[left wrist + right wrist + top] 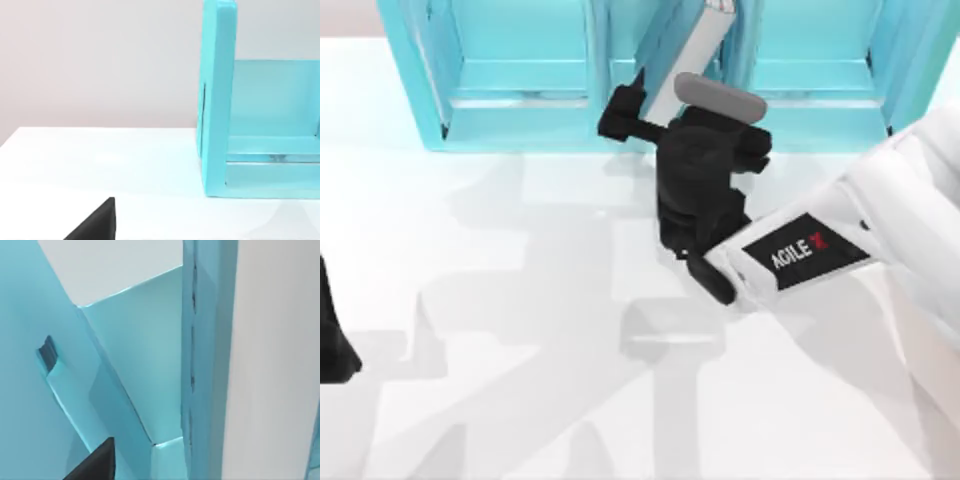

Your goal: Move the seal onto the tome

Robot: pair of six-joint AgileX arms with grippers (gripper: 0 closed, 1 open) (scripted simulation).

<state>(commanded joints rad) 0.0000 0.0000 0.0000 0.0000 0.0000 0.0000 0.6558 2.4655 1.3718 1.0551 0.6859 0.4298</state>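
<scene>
The tome (698, 45) is a thick book with a teal cover and white page edges. It stands tilted at the back middle of the table, in the middle compartment of the teal shelf unit (520, 95). My right gripper (658, 97) reaches in from the right and is open at the tome, one black finger (625, 105) beside its cover. In the right wrist view the tome's white page edges (270, 365) pass very close by, next to a black fingertip (97, 465). The seal is out of view. My left gripper (335, 345) sits parked at the left edge.
The teal compartmented shelf unit runs along the back of the white table (500, 300) and its end wall (217, 100) appears in the left wrist view. My right arm's white forearm (840, 240) crosses the right half of the table.
</scene>
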